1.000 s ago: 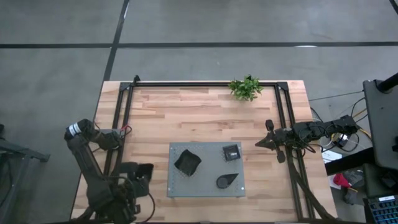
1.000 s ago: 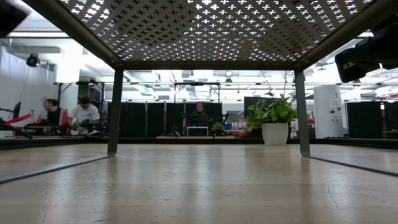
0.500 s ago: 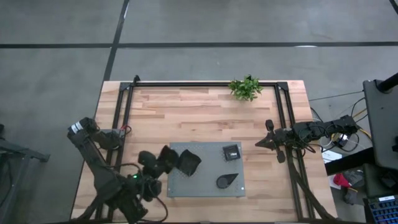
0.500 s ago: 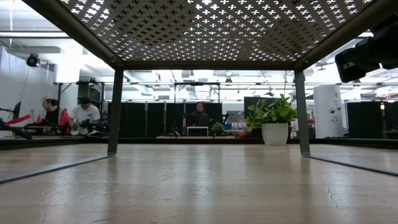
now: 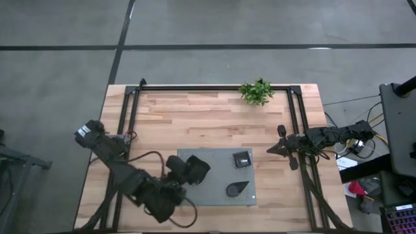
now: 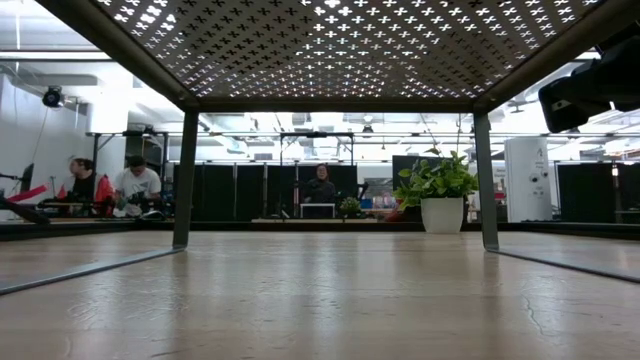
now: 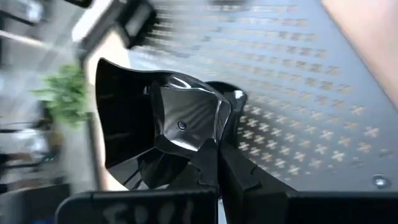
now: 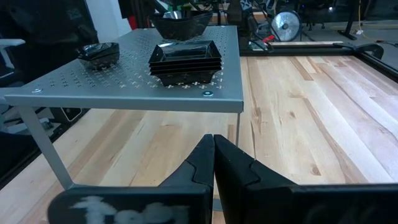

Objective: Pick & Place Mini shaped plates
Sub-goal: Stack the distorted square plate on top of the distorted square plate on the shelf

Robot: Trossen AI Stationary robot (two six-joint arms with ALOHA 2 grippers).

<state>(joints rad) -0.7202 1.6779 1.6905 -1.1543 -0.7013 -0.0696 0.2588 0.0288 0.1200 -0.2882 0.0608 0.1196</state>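
Three black mini plates sit on a raised grey perforated mat (image 5: 218, 188). A larger squarish one (image 5: 197, 168) is at its left. A stack of small squares (image 5: 242, 159) and a teardrop one (image 5: 237, 188) are at its right. My left gripper (image 5: 182, 166) reaches in from the table's left. It is shut, with its tips (image 7: 217, 163) at the squarish plate's (image 7: 180, 118) left rim. My right gripper (image 5: 272, 150) waits shut, right of the mat. The right wrist view shows the three plates (image 8: 186, 59) on the mat from the side. My left gripper's shut fingertips stand at the squarish plate's left rim (image 7: 186, 152), coming slanted down from the table's left. I cannot tell whether they touch it. The plate rests flat on the mat.
A small green plant (image 5: 257, 91) stands at the far edge, also seen in the low view (image 6: 438, 195). A black metal frame (image 5: 214, 88) runs round the table. The mat stands on thin legs (image 8: 46, 152) above the wood. People sit in the room beyond.
My left arm has swung from the table's near-left corner toward the right and a little toward the far edge, out to the mat's left side and up to the squarish plate. The plates and my right arm have stayed in place.
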